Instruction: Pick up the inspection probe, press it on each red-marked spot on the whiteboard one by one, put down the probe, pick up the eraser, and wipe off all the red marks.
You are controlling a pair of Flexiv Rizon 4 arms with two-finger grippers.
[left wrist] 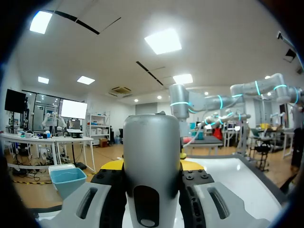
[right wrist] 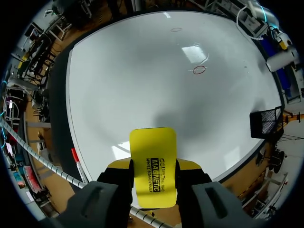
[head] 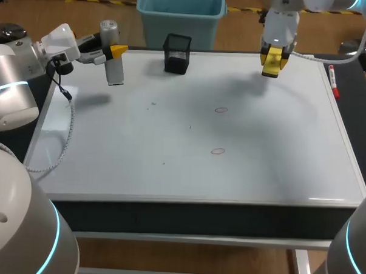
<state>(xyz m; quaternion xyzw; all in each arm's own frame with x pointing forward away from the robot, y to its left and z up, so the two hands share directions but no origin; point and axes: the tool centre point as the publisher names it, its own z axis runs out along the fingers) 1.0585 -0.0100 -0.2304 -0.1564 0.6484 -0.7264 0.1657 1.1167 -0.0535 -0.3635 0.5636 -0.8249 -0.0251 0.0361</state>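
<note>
My left gripper (head: 118,51) is shut on the grey cylindrical probe (head: 112,61), held upright above the whiteboard's far left corner; in the left wrist view the probe (left wrist: 152,171) fills the space between the fingers. My right gripper (head: 272,62) is shut on the yellow eraser (head: 272,61), hanging over the whiteboard's far right part; the eraser (right wrist: 153,166) sits between the fingers in the right wrist view. Two small red ring marks lie on the whiteboard (head: 139,165): one (head: 220,109) near the middle, another (head: 217,151) nearer the front. Both marks (right wrist: 199,70) (right wrist: 176,30) show ahead of the right gripper.
A black mesh cup (head: 177,53) stands at the board's far edge. Behind it is a teal bin (head: 180,15). A red marker (head: 333,80) lies along the board's right edge.
</note>
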